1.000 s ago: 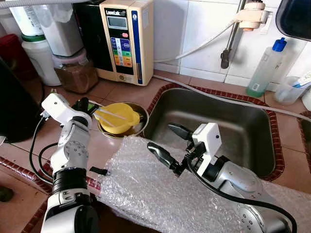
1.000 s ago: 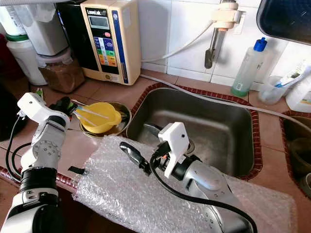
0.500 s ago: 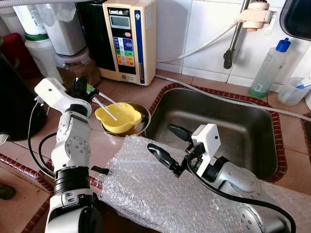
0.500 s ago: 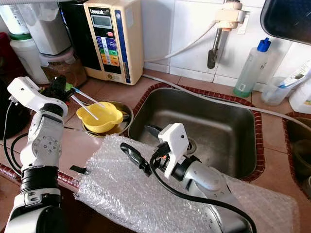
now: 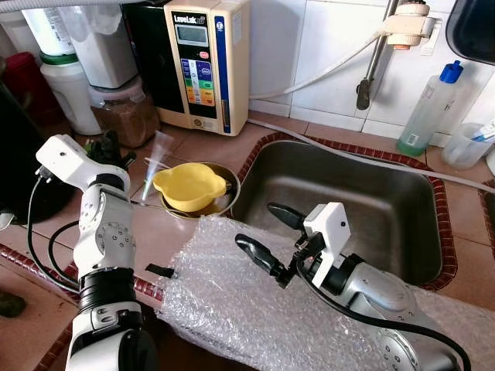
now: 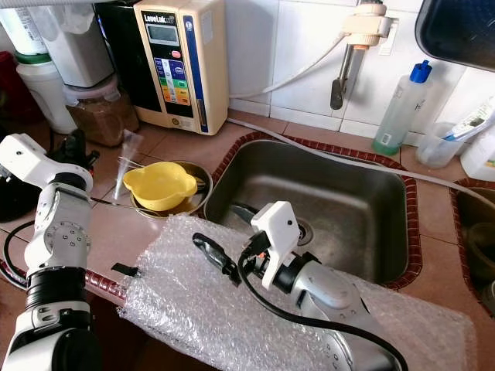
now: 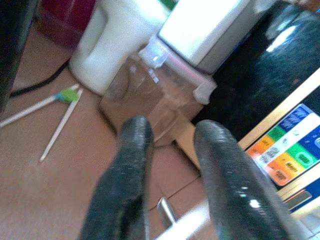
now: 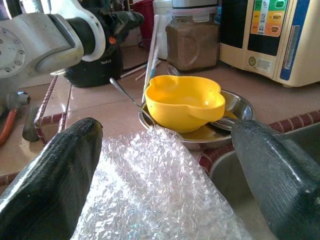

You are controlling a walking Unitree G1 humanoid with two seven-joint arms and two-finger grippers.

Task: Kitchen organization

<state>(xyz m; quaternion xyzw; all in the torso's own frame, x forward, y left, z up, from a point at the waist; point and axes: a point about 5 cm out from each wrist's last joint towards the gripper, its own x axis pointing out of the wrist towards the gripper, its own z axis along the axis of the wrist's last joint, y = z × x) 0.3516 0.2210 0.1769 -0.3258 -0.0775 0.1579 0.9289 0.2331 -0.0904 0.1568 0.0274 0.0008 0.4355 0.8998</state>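
A yellow bowl (image 5: pixel 189 185) sits in a shallow metal dish (image 5: pixel 226 202) on the tiled counter, left of the sink. Two pale chopsticks (image 5: pixel 158 154) show as a blurred, nearly upright streak at the bowl's left rim. My left gripper (image 5: pixel 107 144) is further left, apart from them; in the left wrist view its fingers (image 7: pixel 131 165) stand a little apart with nothing between the tips. My right gripper (image 5: pixel 255 226) hovers wide open over a sheet of bubble wrap (image 5: pixel 232 309) at the counter's front edge, pointing at the bowl (image 8: pixel 182 102).
The steel sink (image 5: pixel 348 185) lies to the right. A water ioniser (image 5: pixel 205 62), a jar of brown powder (image 5: pixel 124 116) and white containers line the back wall. A black appliance (image 5: pixel 23 170) stands far left. A spoon handle (image 5: pixel 147 204) juts from the dish.
My left gripper drew back to the left, away from the bowl. The chopsticks it held over the bowl now stand blurred and apart from it. The right arm barely moved.
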